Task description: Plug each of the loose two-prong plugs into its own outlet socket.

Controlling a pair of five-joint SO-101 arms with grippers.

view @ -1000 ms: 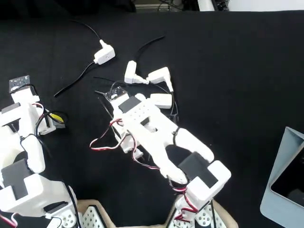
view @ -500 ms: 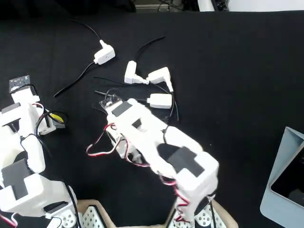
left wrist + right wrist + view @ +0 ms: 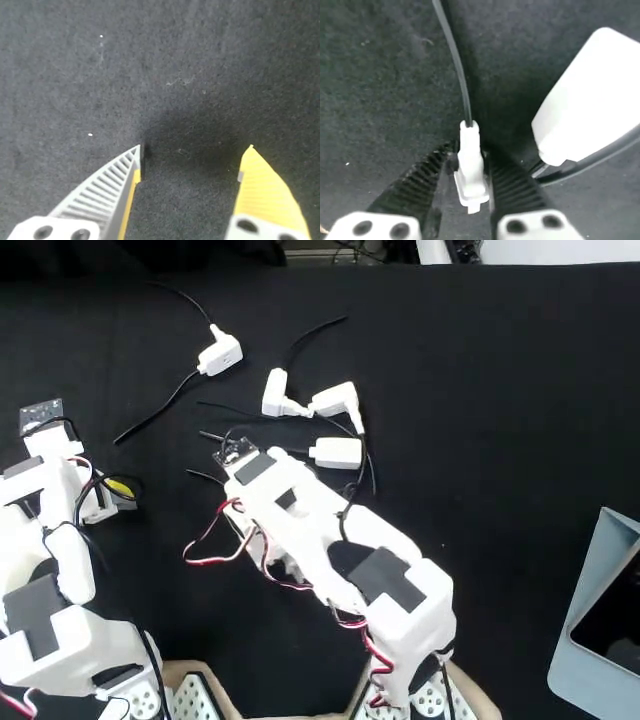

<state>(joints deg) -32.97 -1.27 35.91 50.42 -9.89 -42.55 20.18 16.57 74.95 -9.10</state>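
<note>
Item 1, my right claw (image 3: pixel 469 154): pinching a white two-prong plug (image 3: pixel 470 175) by its body. Its black cord (image 3: pixel 452 60) leads away over the table (image 3: pixel 380 75), and a white outlet socket (image 3: pixel 590 95) lies just beside.
Item 2, my left claw (image 3: pixel 194 146): spread, over bare black cloth.
Item 3, high view: two white pieces (image 3: pixel 300 403) touching end to end. Another corded white piece (image 3: pixel 220 354) lies apart.

Right wrist view. My right gripper (image 3: pixel 468 156) has its two black ribbed fingers (image 3: pixel 415 187) pressed against either side of a white plug (image 3: pixel 470 172). The plug's black cord (image 3: pixel 456 65) runs away across the black cloth (image 3: pixel 375 85). A white socket block (image 3: pixel 590 100) lies just beside the plug, with a black cable (image 3: pixel 585 161) along its edge.
</note>
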